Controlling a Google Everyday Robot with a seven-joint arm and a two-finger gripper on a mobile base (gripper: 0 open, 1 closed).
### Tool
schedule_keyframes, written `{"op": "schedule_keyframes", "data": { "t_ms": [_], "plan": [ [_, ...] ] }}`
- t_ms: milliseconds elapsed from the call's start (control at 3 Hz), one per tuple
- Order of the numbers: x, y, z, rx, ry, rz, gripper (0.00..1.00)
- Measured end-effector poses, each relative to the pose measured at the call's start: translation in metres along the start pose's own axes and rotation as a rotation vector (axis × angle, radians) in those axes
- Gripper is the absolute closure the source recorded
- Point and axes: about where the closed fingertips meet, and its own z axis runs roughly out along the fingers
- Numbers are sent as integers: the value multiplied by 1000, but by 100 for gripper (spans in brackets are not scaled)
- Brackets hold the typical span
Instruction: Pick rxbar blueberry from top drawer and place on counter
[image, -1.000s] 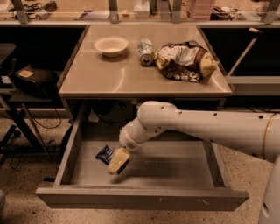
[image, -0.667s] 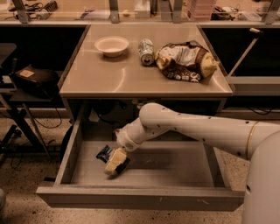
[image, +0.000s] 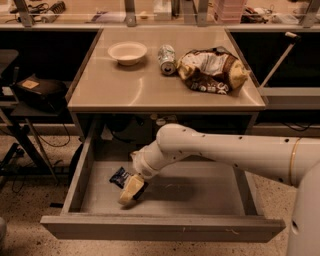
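The top drawer (image: 200, 196) stands pulled open below the counter (image: 150, 85). The rxbar blueberry (image: 119, 176), a dark navy bar, lies on the drawer floor at the left, partly covered by my gripper. My gripper (image: 130, 190) reaches down into the drawer from the right, its tan fingers (image: 129, 189) right over the bar's near end. The white arm crosses the drawer from the right.
On the counter stand a white bowl (image: 128, 51), a tipped can (image: 167, 58) and a brown-and-white chip bag (image: 212, 70). A dark box (image: 37, 90) sits on a stand at the left. The drawer's front panel (image: 160, 230) is nearest the camera.
My gripper has moved a little left and lower in the drawer, closing in on the bar. The bar has not visibly moved.
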Motion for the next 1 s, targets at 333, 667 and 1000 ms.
{"op": "schedule_keyframes", "data": {
  "t_ms": [333, 667, 1000],
  "plan": [
    [6, -1, -18, 176, 121, -71, 0],
    [-1, -2, -25, 252, 162, -139, 0],
    [-1, -2, -25, 252, 162, -139, 19]
  ]
}}
